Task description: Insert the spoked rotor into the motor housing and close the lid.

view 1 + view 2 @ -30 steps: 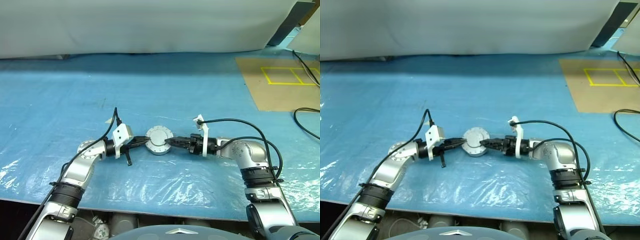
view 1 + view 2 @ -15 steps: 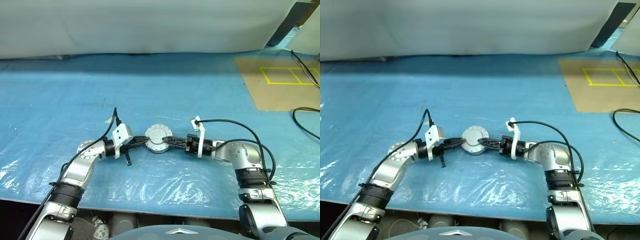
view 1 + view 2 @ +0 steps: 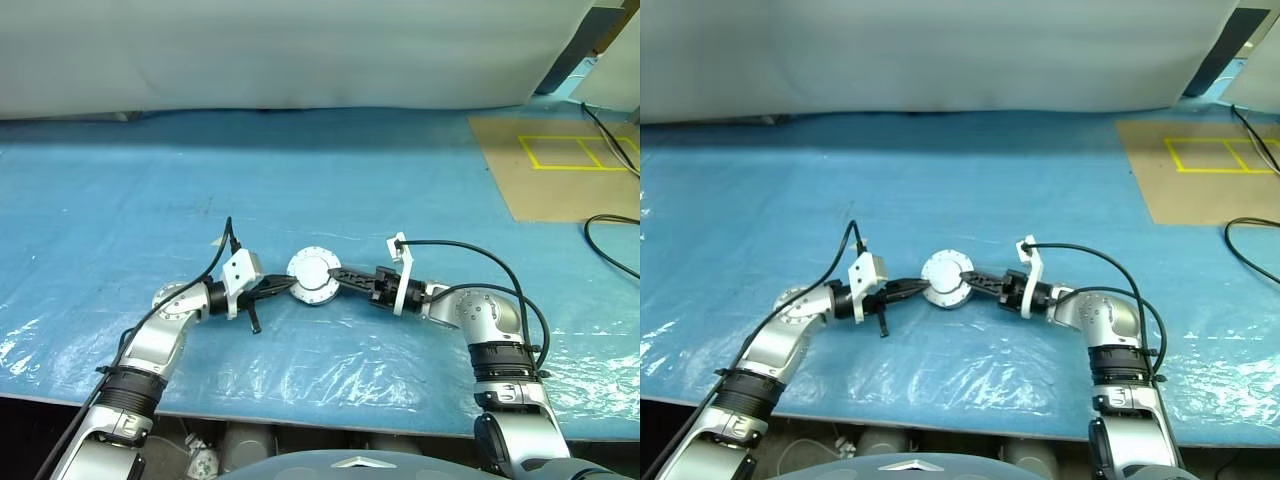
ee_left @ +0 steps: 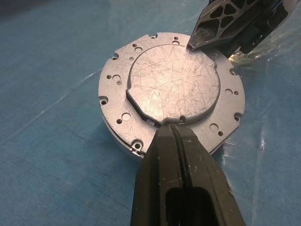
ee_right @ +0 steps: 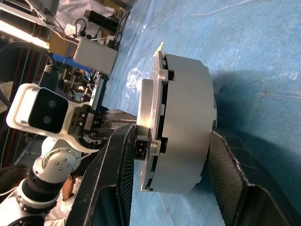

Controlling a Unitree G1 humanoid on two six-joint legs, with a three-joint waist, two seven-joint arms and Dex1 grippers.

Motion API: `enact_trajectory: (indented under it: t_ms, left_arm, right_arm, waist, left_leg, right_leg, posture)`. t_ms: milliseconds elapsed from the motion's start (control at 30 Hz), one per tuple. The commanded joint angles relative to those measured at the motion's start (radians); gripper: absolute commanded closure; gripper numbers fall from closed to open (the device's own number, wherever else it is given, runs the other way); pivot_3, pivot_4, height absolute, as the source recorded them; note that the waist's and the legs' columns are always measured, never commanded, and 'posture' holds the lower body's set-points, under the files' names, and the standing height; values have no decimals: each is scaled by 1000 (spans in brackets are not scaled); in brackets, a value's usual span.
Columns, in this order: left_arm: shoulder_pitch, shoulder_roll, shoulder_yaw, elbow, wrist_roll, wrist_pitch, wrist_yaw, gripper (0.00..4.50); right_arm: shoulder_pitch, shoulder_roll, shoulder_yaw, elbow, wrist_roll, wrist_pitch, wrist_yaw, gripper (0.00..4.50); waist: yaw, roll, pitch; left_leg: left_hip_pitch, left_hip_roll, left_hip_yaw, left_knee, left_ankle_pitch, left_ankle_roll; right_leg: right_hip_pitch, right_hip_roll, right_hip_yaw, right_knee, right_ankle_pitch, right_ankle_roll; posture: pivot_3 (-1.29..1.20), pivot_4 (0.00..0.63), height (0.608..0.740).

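The motor housing, a short grey puck, sits between my two grippers with the lid on top of it. The lid is a scratched light-grey cap with a raised centre. My left gripper is shut, and its tip touches the lid's raised edge. My right gripper is clamped over the puck from the other side. One of its fingers lies on the lid's face. The other finger sits under the housing's base. The spoked rotor is hidden.
Blue crinkled plastic sheeting covers the table. A brown board with yellow tape squares lies at the back right, with a black cable beside it. White cloth hangs behind the table.
My right gripper has closed from wide open onto the housing and lid, and its wrist has turned. The puck now tilts its top a little more toward the camera. The left arm stayed still.
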Motion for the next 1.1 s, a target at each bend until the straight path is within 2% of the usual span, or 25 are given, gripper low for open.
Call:
enact_trajectory:
  t_ms: [33, 100, 233, 367, 467, 600, 733, 867, 1033, 1100]
  left_arm:
    - [16, -2, 6, -30, -18, 25, 7, 4500]
    - [22, -4, 21, -56, -37, 29, 13, 4500]
    - [24, -14, 90, -222, -159, 167, 59, 4500]
    - [61, 34, 162, -435, -312, 330, 78, 4500]
    - [71, 59, 224, -519, -408, 436, 128, 4500]
    - [78, 68, 315, -489, -517, 544, 179, 4500]
    - [90, 47, 428, -432, -709, 695, 249, 4500]
    - [130, 18, 454, -430, -773, 735, 275, 4500]
    - [154, -32, 474, -383, -781, 719, 312, 4500]
    - [159, -34, 479, -366, -770, 708, 308, 3880]
  right_arm:
    - [-8, 22, 19, 10, 1, -2, -18, 2624]
    - [-12, 29, 14, 16, 6, 0, -22, 2639]
    - [-29, 53, 15, 29, -6, 3, -67, 2642]
    - [-31, 53, 33, 32, -26, -18, -77, 2649]
    - [-35, 54, 30, 59, -29, -29, -87, 2649]
    - [-61, 68, -4, 88, 12, -7, -83, 2649]
    - [-101, 99, -81, 97, 91, 43, -98, 2649]
    - [-149, 126, -159, 57, 190, 123, -124, 2649]
    - [-167, 136, -179, 12, 237, 182, -155, 2649]
    - [-168, 137, -181, 6, 245, 187, -171, 2649]
  waist:
    - [-1, 0, 0]
    - [-2, 0, 0]
    - [-5, -2, 1]
    - [-7, -2, 2]
    - [-17, -2, 2]
    - [-26, -1, 3]
    - [-28, -1, 3]
    - [-26, -2, 6]
    - [-18, -2, 6]
    - [-15, -2, 6]
  left_leg:
    - [0, 0, 0, 0, 0, 0]
    - [0, 0, 0, 0, 0, 0]
    - [-3, 0, 0, 1, 0, 0]
    - [-6, 1, 0, 4, 1, -2]
    - [-6, 0, 0, 4, 0, -2]
    - [-5, -1, 0, 4, 0, -2]
    - [-5, -2, 0, 5, 1, -3]
    - [-7, -2, 0, 5, 1, -3]
    - [-13, -1, 0, 5, 2, 0]
    - [-13, -1, 0, 5, 2, 0]
  right_leg:
    - [0, 0, 0, 0, 0, 0]
    - [-1, 0, 0, 1, 0, 0]
    - [-10, 0, 1, 6, 0, 0]
    - [-15, 1, 1, 13, 0, 0]
    - [-15, 2, 1, 13, -1, -1]
    - [-15, 1, 1, 12, -2, -4]
    - [-15, 2, 1, 13, -2, -4]
    - [-15, 2, 1, 12, -2, -3]
    - [-18, 3, -1, 13, 0, 0]
    - [-18, 4, -2, 12, 0, 0]
  posture:
    - [0, 150, 740]
    - [0, 150, 740]
    - [0, 150, 740]
    - [0, 150, 740]
    - [0, 150, 740]
    - [0, 150, 740]
    - [0, 150, 740]
    - [0, 150, 740]
    - [0, 150, 740]
    - [0, 150, 740]
